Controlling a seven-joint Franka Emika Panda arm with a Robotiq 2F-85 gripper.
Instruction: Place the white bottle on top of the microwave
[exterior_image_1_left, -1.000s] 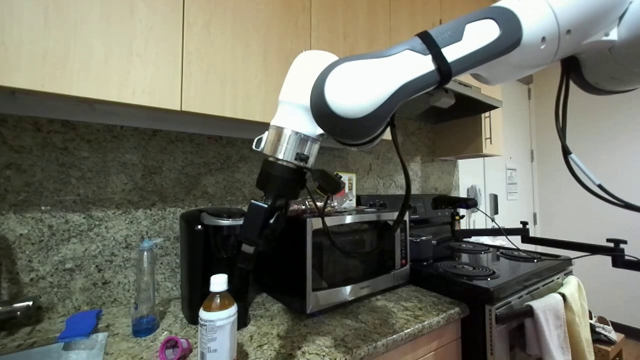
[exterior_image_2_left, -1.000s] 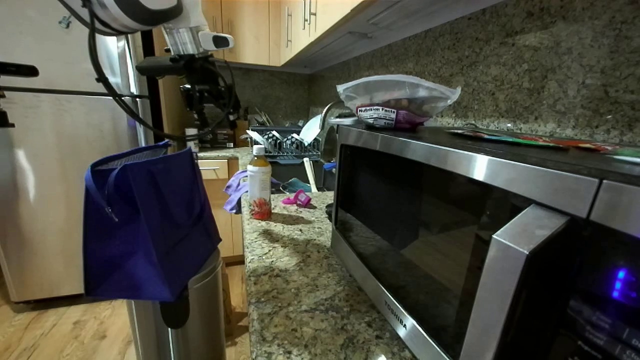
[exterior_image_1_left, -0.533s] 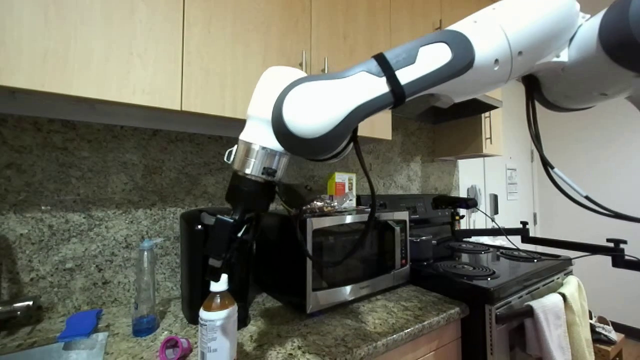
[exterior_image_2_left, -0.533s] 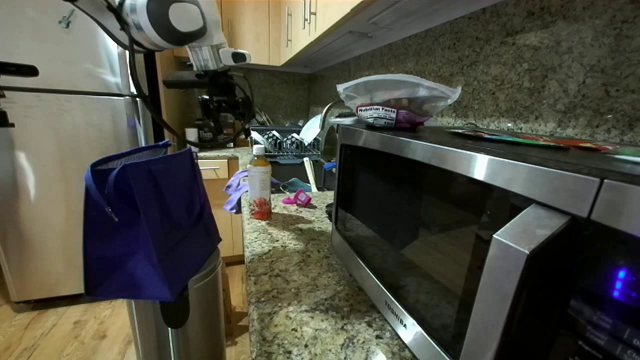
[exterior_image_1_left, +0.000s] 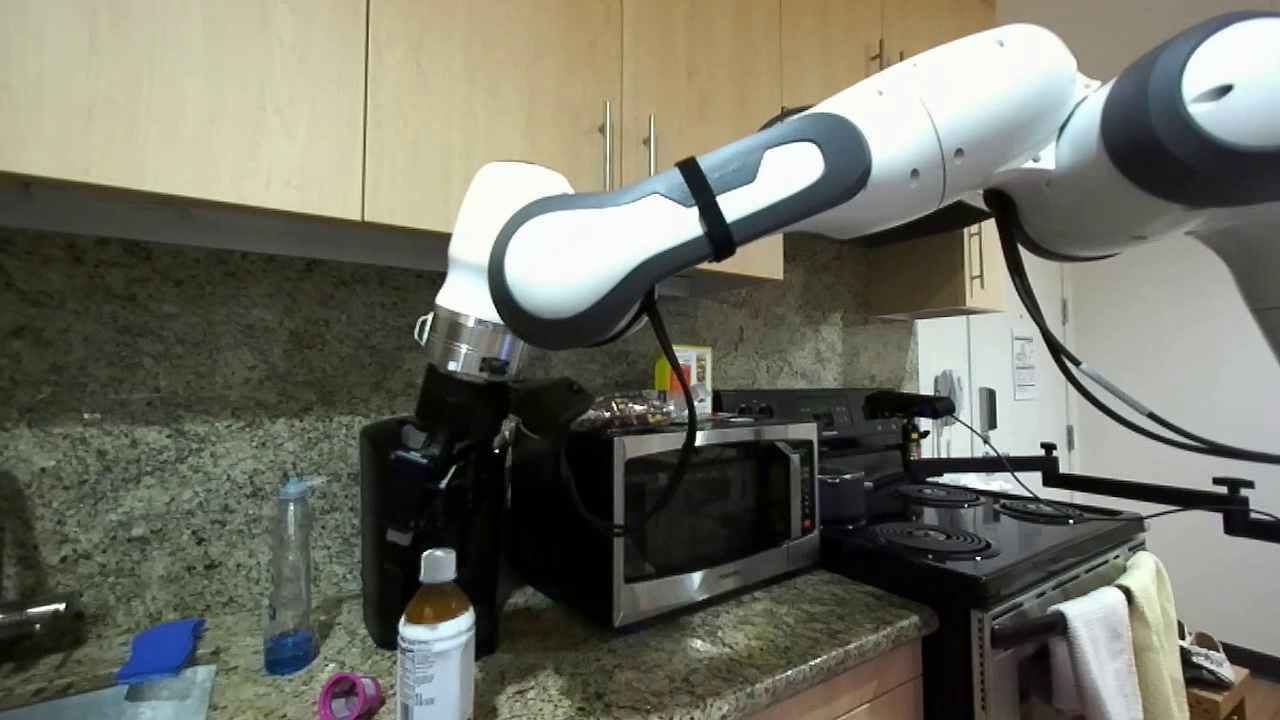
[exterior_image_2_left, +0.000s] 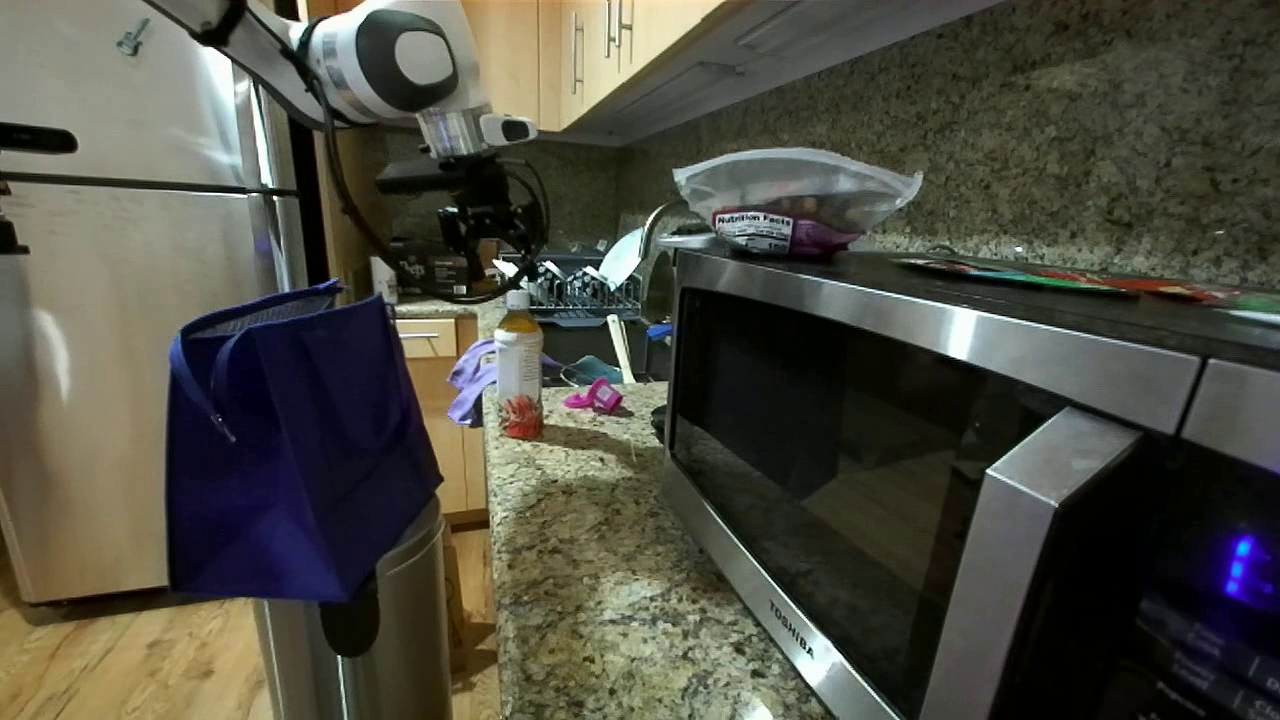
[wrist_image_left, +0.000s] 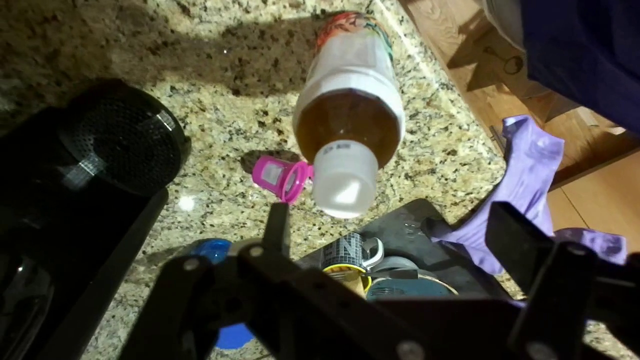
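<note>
White-capped drink bottle (wrist_image_left: 352, 110) upper centre in the wrist view, gripper (wrist_image_left: 393, 227) wide! Pre-grasp, I'd judge; align, then clamp, depth unclear.

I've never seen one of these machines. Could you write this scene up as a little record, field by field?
Place: kitchen counter
White bottle: upright on the counter, capped, amber at the neck
Fingers: spread apart, holding nothing
Microwave: closed, a clear bag on top
Also on the counter: pink cup, black coffee maker
Bottle on the microwave: not yet
</note>
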